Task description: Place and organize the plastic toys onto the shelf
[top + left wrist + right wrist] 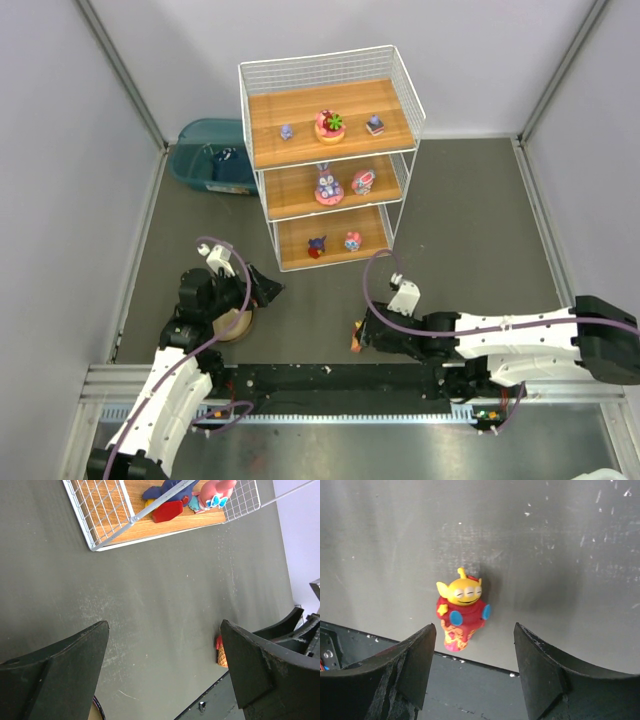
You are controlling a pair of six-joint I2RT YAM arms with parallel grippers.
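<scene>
Your shelf (300,110) at twelve o'clock already carries seven toys (327,185) across its three tiers. At seven, your left gripper (164,630) hangs spread wide and empty. At six, your right gripper (475,635), jaws apart, brackets a yellow-headed alien figurine (461,611), not yet grasped, likely the last.

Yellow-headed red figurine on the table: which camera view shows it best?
Right wrist. The figurine is unobstructed there, its yellow face, red body and blue hands all clear. Top external shows only a small orange speck. Left wrist shows just a red-orange edge, partly hidden behind its jaw.
</scene>
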